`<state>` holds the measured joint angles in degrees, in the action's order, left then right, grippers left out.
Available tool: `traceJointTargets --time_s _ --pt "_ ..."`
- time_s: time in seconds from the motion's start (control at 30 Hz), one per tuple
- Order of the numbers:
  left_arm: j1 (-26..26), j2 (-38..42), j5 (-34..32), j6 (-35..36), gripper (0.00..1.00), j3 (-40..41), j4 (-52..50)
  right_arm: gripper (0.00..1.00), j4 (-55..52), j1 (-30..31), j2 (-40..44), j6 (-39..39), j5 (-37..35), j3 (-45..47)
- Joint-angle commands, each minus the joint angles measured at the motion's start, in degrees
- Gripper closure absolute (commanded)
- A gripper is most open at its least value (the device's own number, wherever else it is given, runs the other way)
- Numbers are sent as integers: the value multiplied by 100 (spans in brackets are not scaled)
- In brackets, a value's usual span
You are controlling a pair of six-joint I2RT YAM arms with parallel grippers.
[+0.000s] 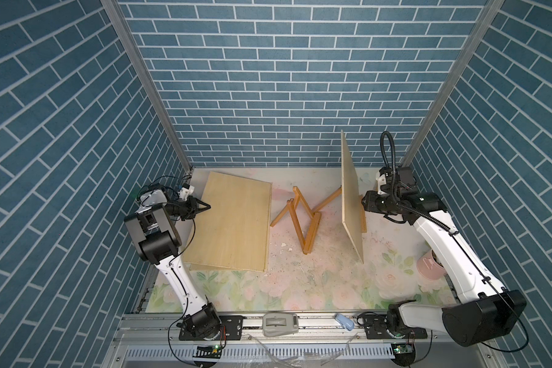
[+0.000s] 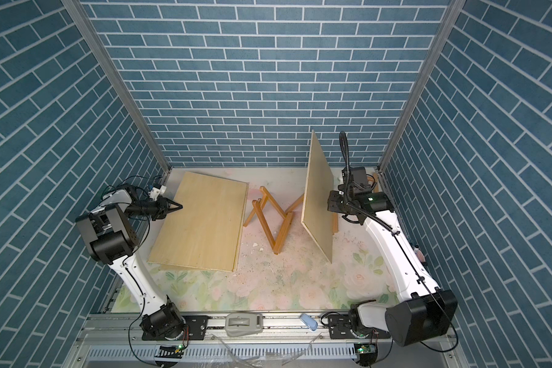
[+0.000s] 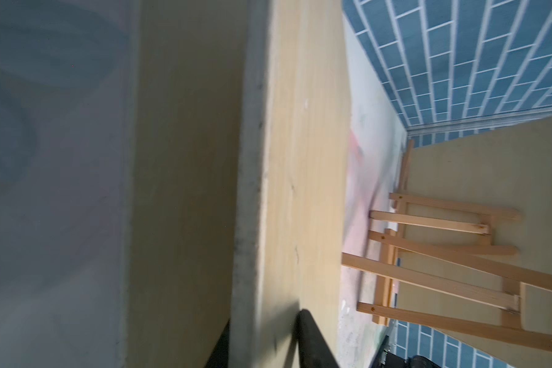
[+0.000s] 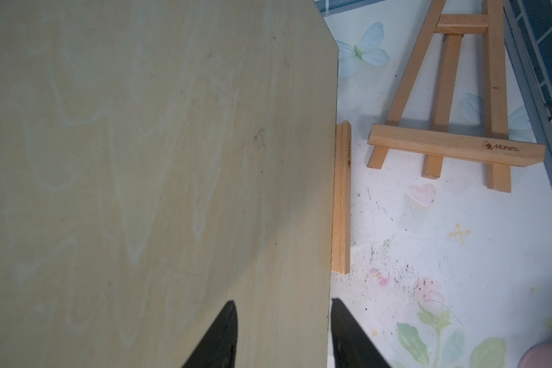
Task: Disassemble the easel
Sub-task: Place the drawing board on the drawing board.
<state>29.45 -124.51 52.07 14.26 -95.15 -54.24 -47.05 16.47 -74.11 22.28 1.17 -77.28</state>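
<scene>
Right hand [image 4: 283, 302] is the near one for the loaded easel [image 4: 341, 197]
Fingers half-parted, empty, facing the upright board [image 4: 156, 159] just ahead, leaning on that easel, long edge running front-to-back. Left hand [image 1: 208, 206] at the flat boards [image 1: 233, 223], grip unclear.

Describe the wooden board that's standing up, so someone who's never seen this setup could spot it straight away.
Start at the floral-print table and look to its right side, by the right arm. A pale plywood board stands there on edge, nearly upright against a small wooden easel; the other boards lie flat on the left.
</scene>
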Motion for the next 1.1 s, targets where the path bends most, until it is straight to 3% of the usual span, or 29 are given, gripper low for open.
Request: traceJointTargets --time_s 0.0,0.07,0.43,1.07 --pt "55 -302 -2721 -353 65 52 -324 52 -92 36 -4 206 -91 -191" --pt "51 -319 -2790 -380 59 13 -363 52 -89 50 8 219 -104 -170" --pt "13 29 -2908 -623 58 71 -174 51 -92 97 50 277 -116 -99" --pt "-317 2189 -2876 -1035 62 829 173 51 -216 111 165 70 -290 -80"
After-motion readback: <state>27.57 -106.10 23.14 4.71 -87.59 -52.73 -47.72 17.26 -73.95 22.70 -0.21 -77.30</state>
